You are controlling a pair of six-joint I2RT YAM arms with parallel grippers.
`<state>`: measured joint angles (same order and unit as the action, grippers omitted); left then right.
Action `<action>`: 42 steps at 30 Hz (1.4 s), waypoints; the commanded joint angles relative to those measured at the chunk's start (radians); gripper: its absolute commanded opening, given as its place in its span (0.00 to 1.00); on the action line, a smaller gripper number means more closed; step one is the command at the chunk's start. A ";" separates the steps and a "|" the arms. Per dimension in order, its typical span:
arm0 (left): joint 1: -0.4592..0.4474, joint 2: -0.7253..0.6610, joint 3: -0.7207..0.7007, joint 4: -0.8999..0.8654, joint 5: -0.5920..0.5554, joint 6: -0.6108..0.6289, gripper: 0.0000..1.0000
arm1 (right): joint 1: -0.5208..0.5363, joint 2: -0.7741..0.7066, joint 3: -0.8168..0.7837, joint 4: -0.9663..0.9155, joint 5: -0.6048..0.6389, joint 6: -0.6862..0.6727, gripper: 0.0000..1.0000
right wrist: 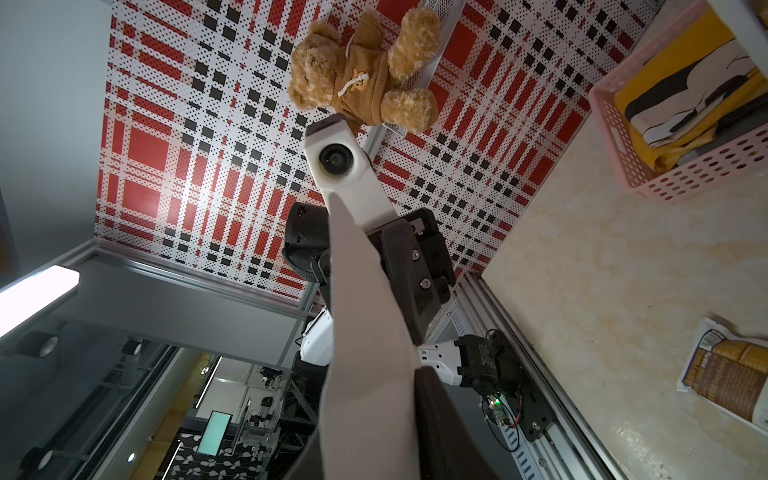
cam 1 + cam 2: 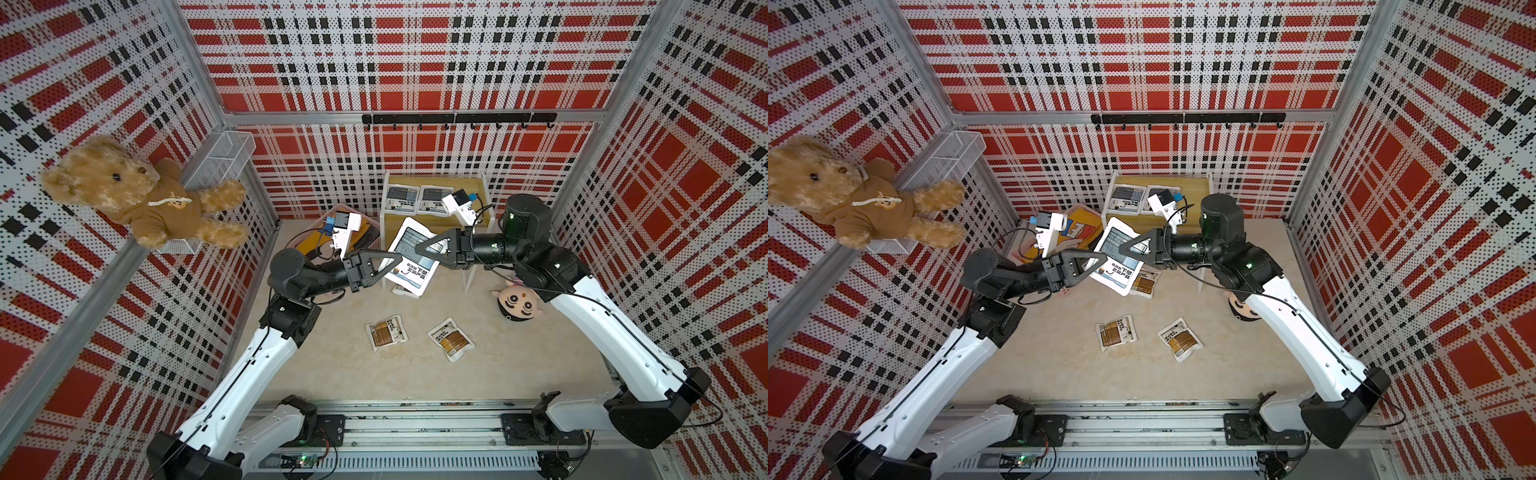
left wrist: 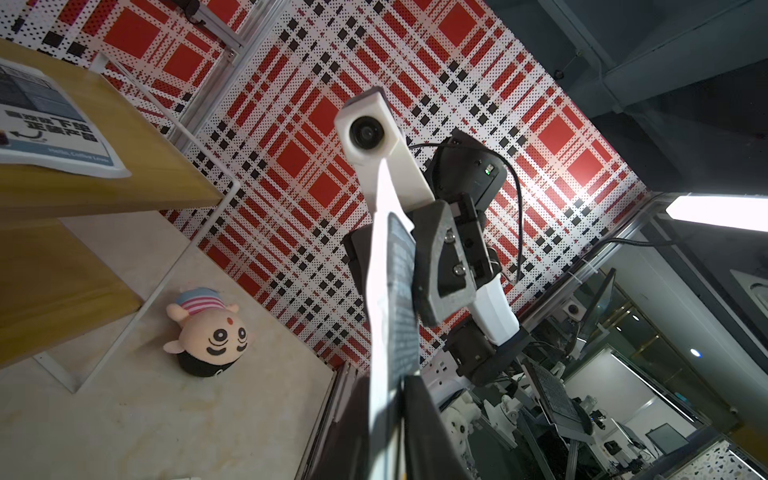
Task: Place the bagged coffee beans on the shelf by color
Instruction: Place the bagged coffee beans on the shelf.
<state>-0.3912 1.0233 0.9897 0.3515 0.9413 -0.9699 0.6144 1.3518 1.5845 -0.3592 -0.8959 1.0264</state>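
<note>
Shelf (image 2: 436, 181): upper tier carries two grey-blue pouches (image 2: 400, 198) (image 2: 430, 197), side by side.
Held pouch (image 2: 405, 243): grey-blue, airborne at the shelf's front edge.
Left gripper (image 2: 392, 262): fingers clamped on its edge.
Right gripper (image 2: 419, 249): fingers straddle it; whether they grip it cannot be told.
Brown pouches (image 2: 387, 332) (image 2: 451, 338) (image 2: 1144, 284): all on the tabletop (image 2: 353, 374), unplaced.
Outstanding, judged: four placements.

Pouch (image 3: 54, 124) on shelf (image 3: 158, 166) faintly reads "Hello, Coffee Lover"

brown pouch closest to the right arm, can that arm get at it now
Probably not yet: the brown pouch lies uncovered, but the right fingers are at the grey-blue pouch that the left fingers hold up.
</note>
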 commanded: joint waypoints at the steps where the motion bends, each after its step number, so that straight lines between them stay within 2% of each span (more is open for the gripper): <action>1: -0.011 -0.013 -0.021 0.038 -0.053 0.008 0.08 | 0.000 -0.029 -0.033 0.089 0.013 0.031 0.37; 2: -0.014 -0.019 -0.032 0.051 -0.072 0.002 0.05 | 0.000 -0.041 -0.049 0.107 0.025 0.044 0.42; 4: -0.027 -0.029 -0.057 0.094 -0.108 -0.022 0.02 | 0.001 -0.069 -0.101 0.162 0.052 0.075 0.43; 13: -0.065 -0.055 -0.153 0.280 -0.274 -0.141 0.02 | 0.002 -0.194 -0.250 0.311 0.145 0.140 0.43; 21: -0.091 -0.047 -0.154 0.299 -0.291 -0.153 0.02 | 0.002 -0.199 -0.271 0.339 0.137 0.144 0.40; 26: -0.106 -0.049 -0.159 0.298 -0.300 -0.152 0.02 | 0.003 -0.186 -0.276 0.359 0.134 0.149 0.33; 37: -0.108 -0.038 -0.154 0.298 -0.301 -0.163 0.04 | 0.004 -0.189 -0.252 0.298 0.160 0.109 0.05; 39: -0.108 -0.037 -0.152 0.298 -0.299 -0.162 0.10 | 0.004 -0.189 -0.235 0.268 0.174 0.087 0.01; 42: -0.103 -0.035 -0.146 0.298 -0.288 -0.165 0.26 | -0.004 -0.183 -0.189 0.199 0.190 0.043 0.00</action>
<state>-0.4919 0.9848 0.8356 0.6212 0.6426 -1.1351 0.6140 1.1698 1.3354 -0.1040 -0.7273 1.1229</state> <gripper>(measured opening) 0.232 0.091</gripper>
